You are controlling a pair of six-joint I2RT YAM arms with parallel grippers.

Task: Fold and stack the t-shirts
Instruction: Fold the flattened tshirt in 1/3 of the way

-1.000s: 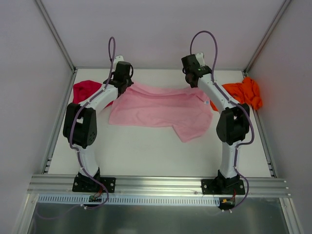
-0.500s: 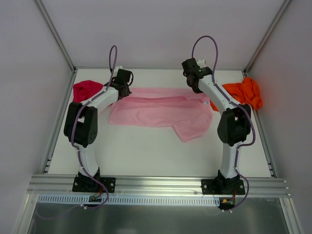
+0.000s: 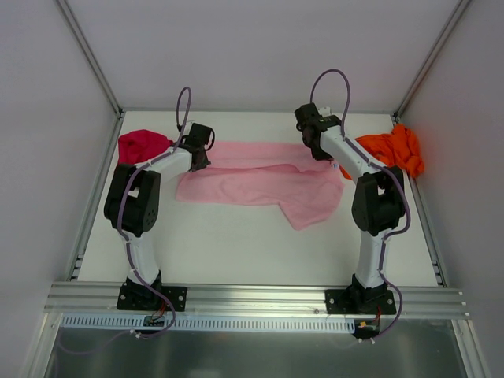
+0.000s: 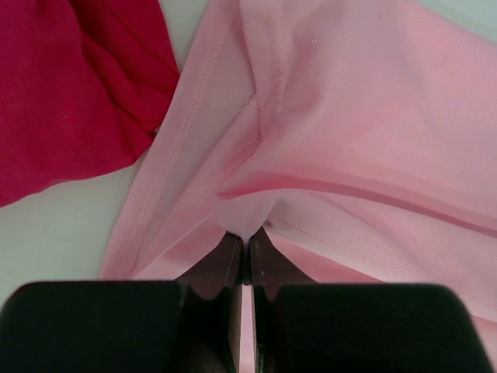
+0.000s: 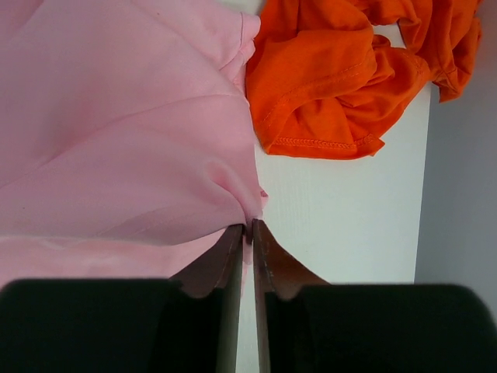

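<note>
The light pink t-shirt (image 3: 260, 185) lies spread across the middle of the table, its far edge doubled over into a band. My left gripper (image 3: 198, 160) is shut on the left end of that band (image 4: 248, 239). My right gripper (image 3: 321, 150) pinches the right corner of the pink cloth (image 5: 250, 229), its jaws almost together. The magenta-red t-shirt (image 3: 142, 145) is bunched at the far left, just beside the pink hem (image 4: 70, 93). The orange t-shirt (image 3: 394, 150) is crumpled at the far right, close to the pinched corner (image 5: 334, 70).
White walls and metal rails (image 3: 102, 181) enclose the table on the left, right and back. A pink sleeve flap (image 3: 303, 213) hangs toward the near side. Bare white table (image 3: 236, 244) lies between the shirt and the arm bases.
Both grippers have come down and toward the near side, carrying the pink shirt's far edge with them. The raised cloth now lies lower as a folded band. The right jaws have eased slightly.
</note>
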